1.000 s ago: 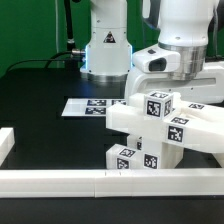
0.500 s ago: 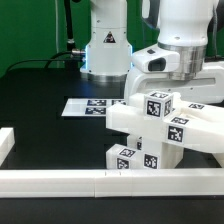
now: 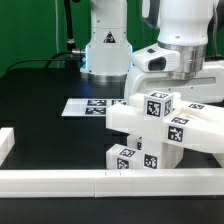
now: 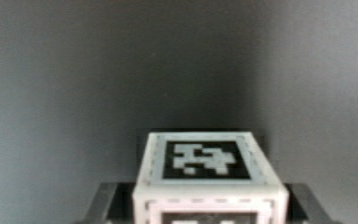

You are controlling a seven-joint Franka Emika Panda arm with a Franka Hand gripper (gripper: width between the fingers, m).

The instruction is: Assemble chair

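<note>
pincer [image 4: 201, 205] clenched on chair leg [image 4: 201, 170]; leg's long axis unclear.

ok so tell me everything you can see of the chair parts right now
The chair parts are white, matte, blocky pieces that look like plastic, carrying black-and-white square tags. They sit bunched together on the black table, close to the white border rail and partly covering the marker board. One square-ended piece sticks up with a tag on its end face; the wrist view shows the claw shut on another piece.
</note>
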